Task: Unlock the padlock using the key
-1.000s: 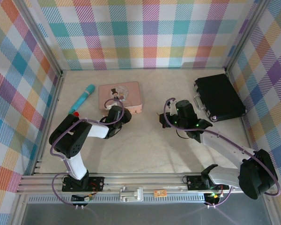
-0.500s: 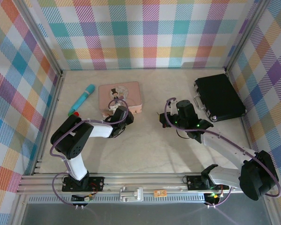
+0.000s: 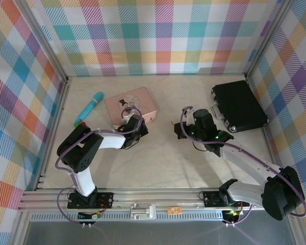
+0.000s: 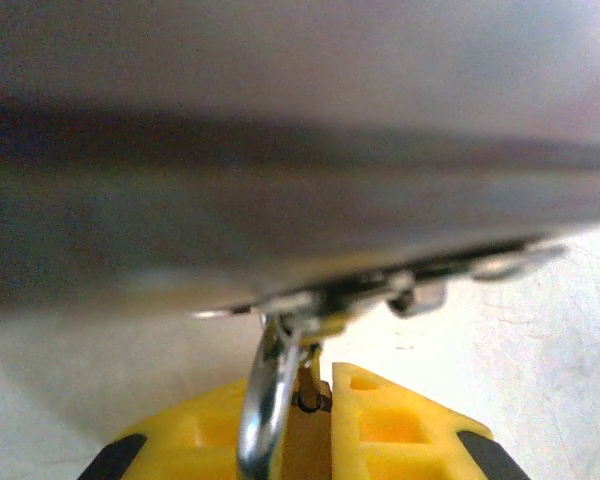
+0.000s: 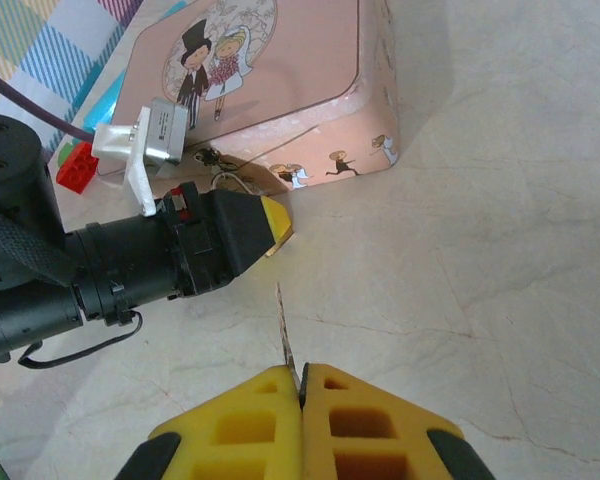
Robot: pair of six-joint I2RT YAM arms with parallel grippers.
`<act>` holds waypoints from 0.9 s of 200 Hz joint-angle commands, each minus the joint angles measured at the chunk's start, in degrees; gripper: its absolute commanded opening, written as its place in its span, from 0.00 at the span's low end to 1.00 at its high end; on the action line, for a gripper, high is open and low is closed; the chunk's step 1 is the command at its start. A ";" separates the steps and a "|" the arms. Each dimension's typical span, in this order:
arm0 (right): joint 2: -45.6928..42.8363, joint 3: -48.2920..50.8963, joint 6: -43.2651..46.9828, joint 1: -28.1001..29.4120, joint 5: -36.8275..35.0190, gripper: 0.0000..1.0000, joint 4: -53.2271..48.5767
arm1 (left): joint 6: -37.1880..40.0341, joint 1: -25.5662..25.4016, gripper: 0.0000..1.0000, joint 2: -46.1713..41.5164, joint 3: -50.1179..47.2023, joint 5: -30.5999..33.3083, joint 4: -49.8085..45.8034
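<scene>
The padlock (image 4: pixel 268 400) sits at the bottom centre of the left wrist view. Its thin metal shackle rises to the clasp on the blurred edge of the pink tin (image 4: pixel 300 200), which spans the upper frame. The left gripper (image 4: pixel 315 400) has its yellow fingers (image 4: pixel 390 420) drawn in on either side of the padlock. Only a narrow slot is left between them, and the lock's brass body fills it, so the jaws are clamped on the lock.

In the overhead view this grip lies at the lower right edge of the tin, left of centre. The right gripper (image 3: pixel 177 131) is a little to its right and apart from it.

In the right wrist view the right gripper (image 5: pixel 302 375) is at the bottom centre with its jaws pressed together. They pinch the key (image 5: pixel 284 330), a thin dark sliver pointing up the frame toward the left gripper's yellow tip (image 5: pixel 275 225) but not touching it.
</scene>
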State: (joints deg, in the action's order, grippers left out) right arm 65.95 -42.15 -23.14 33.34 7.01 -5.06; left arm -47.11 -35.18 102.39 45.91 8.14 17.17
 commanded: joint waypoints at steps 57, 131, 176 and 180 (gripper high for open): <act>8.02 7.08 -3.97 -1.33 16.51 0.00 14.70 | -3.08 -0.68 0.00 -9.82 -1.81 -15.62 -5.02; 17.87 10.85 -10.39 -1.61 31.58 0.00 34.72 | -5.76 0.12 0.00 -15.12 -2.14 -22.09 1.29; 20.79 11.95 -12.86 -1.61 34.73 0.00 40.56 | -5.14 0.11 0.00 -17.06 -3.25 -23.35 3.85; 20.87 12.02 -13.05 -1.60 34.82 0.00 40.73 | -5.13 0.11 0.00 -17.20 -3.44 -23.35 4.19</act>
State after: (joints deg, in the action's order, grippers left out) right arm 86.50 -31.24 -34.11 32.03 37.89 28.91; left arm -52.05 -35.44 87.85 43.22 -12.97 14.98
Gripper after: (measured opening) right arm 0.046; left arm 0.151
